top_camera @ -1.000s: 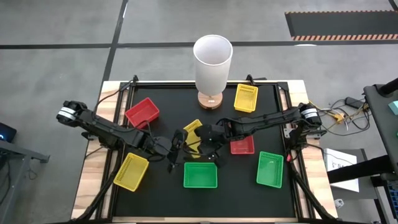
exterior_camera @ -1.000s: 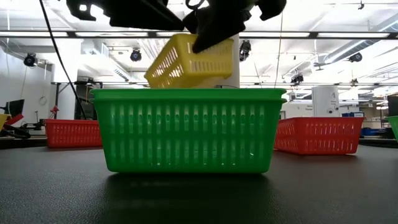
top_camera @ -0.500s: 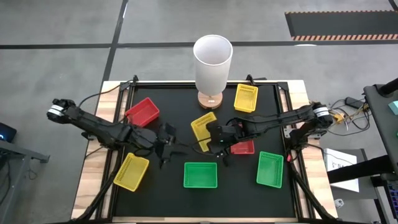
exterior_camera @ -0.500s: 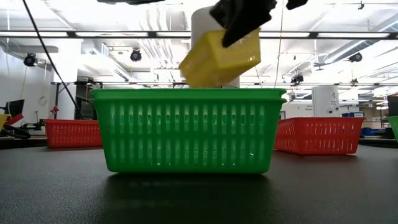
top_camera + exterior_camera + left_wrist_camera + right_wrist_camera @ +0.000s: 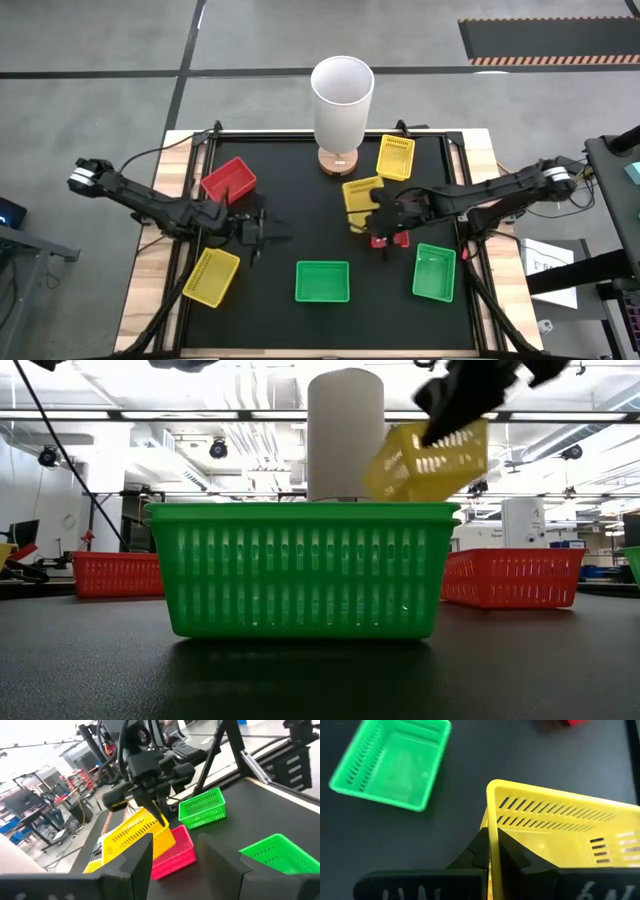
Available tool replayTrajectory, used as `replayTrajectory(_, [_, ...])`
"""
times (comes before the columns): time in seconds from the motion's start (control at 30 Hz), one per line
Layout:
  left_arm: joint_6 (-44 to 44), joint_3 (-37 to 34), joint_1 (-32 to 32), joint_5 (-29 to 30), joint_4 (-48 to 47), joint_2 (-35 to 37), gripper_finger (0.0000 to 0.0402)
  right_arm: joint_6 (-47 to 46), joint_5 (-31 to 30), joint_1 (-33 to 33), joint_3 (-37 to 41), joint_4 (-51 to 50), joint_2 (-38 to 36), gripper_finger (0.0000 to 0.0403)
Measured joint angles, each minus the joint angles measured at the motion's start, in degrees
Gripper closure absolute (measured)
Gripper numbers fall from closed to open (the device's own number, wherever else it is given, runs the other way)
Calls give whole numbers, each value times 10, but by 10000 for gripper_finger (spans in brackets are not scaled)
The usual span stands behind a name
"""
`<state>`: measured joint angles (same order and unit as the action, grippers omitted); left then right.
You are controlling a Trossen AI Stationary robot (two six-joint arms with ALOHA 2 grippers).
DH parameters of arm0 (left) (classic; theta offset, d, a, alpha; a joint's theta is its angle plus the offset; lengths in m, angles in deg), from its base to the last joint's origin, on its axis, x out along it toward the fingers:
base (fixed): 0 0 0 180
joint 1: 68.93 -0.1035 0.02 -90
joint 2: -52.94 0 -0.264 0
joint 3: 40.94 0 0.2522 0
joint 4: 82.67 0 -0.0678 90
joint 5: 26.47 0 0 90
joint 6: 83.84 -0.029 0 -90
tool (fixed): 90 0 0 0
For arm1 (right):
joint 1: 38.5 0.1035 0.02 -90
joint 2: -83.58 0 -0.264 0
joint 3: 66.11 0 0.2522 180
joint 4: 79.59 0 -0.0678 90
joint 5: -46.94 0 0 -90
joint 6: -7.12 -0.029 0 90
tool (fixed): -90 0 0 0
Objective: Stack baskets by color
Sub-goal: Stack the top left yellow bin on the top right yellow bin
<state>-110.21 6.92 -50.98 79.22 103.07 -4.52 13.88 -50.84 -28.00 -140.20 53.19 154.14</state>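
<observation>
My right gripper (image 5: 383, 216) is shut on a yellow basket (image 5: 361, 197) and holds it in the air right of the table's middle, above a red basket (image 5: 391, 239). The low view shows that yellow basket (image 5: 430, 460) tilted, above and behind a green basket (image 5: 300, 568). My left gripper (image 5: 260, 232) hovers open and empty left of the middle. Flat on the mat stand two red baskets (image 5: 228, 180), two yellow baskets (image 5: 395, 157) (image 5: 211, 276) and two green baskets (image 5: 322, 281) (image 5: 434, 271). My right gripper pinches the upper edge of one side wall (image 5: 492, 831) of the yellow basket, one finger (image 5: 478, 851) outside the wall and the other finger (image 5: 514, 854) inside. The fingers slant down at it from the table's right. The basket is lifted clear and hangs tilted.
A tall white cylinder (image 5: 342, 98) on a wooden base stands at the far middle of the black mat, close to the far yellow basket. Bare mat (image 5: 280, 205) lies between the two arms.
My right gripper has carried the yellow basket from the table's middle toward the right edge, turning it about on the way; it now hangs over a red basket. My left gripper has drawn back toward the left edge, staying open.
</observation>
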Motion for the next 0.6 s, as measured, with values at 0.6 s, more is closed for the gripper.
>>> replayTrajectory(0.6, [-15, -8, 0, 14, 13, 12, 259, 5, -98, -129, 158, 86, -169, 394])
